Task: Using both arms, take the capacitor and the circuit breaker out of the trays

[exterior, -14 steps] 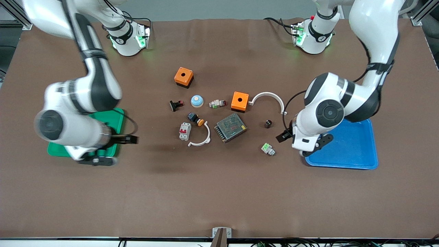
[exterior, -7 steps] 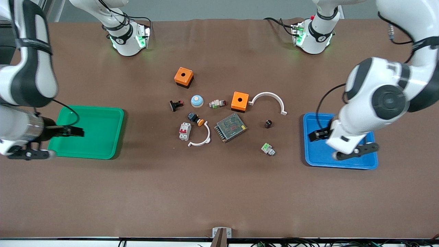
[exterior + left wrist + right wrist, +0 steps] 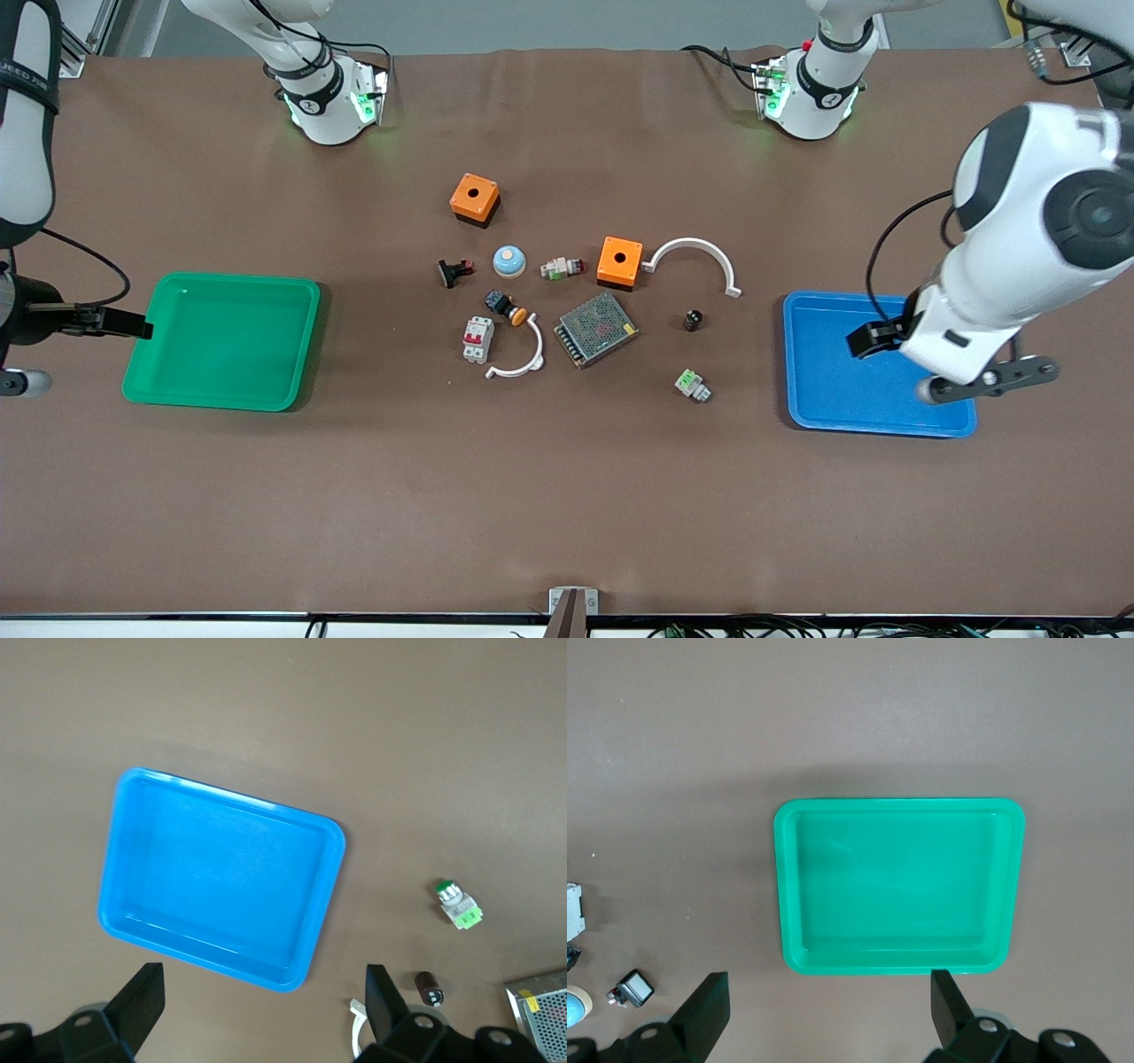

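The capacitor [image 3: 692,320] stands on the table [image 3: 567,496] at about nine o'clock from the left gripper [image 3: 864,340], which hangs spread and empty over the blue tray [image 3: 806,408]. The breaker [image 3: 477,339] lies at three o'clock from the right gripper [image 3: 120,322], well apart, past the green tray [image 3: 221,396]. That gripper, fingers apart, is partly cut off at the frame's edge.

Green tray [image 3: 221,390], blue tray [image 3: 824,416], brown table [image 3: 567,496].
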Motion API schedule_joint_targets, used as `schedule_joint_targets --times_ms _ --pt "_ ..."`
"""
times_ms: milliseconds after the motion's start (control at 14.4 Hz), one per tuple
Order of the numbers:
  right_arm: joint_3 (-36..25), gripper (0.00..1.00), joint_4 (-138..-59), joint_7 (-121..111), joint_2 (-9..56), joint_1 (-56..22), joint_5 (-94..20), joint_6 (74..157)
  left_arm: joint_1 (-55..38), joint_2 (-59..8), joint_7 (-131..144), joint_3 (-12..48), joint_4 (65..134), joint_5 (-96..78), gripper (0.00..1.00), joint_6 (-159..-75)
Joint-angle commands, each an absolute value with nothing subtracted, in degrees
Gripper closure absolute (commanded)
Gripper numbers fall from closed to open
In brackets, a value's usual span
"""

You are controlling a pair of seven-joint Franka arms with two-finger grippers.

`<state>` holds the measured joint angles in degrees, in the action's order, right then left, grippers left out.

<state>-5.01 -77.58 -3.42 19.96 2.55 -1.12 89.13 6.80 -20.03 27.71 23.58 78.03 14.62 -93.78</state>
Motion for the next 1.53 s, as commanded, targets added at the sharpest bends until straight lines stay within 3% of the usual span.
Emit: schedule_joint_targets --times_ms 0,418,557,766,1044,1462 --pt "-3.78 0.0 -77.08 -3.08 19.95 3.08 -1.31 88.86 8.26 -15.57 23.4 23.73 78.49 15.56 0.0 -90.62" --pt "-3.52 0.0 -79.8 -3.16 15.3 -0.79 -0.79 87.8 15.03 -8.97 8.17 24.08 78.75 9.24 0.0 -87.02" --pt "-3.52 0.0 -80.77 -3.08 13.81 -0.62 -1.14 87.54 12.85 -6.17 7.13 21.55 79.54 8.62 0.0 -84.91" --pt "-3.87 0.0 -86.2 -3.08 9.51 -0.35 -1.32 88.76 4.15 -0.99 6.33 10.4 84.96 2.32 0.0 -84.81" --pt "-3.95 0.0 -98.32 -3.08 1.34 0.53 -1.41 94.91 -0.42 8.25 6.06 5.73 95.96 0.53 0.0 -87.36" --pt "-3.96 0.0 -101.16 -3.08 -3.51 0.7 -1.23 93.87 -1.59 10.47 5.71 4.75 97.38 0.53 0.0 -87.36"
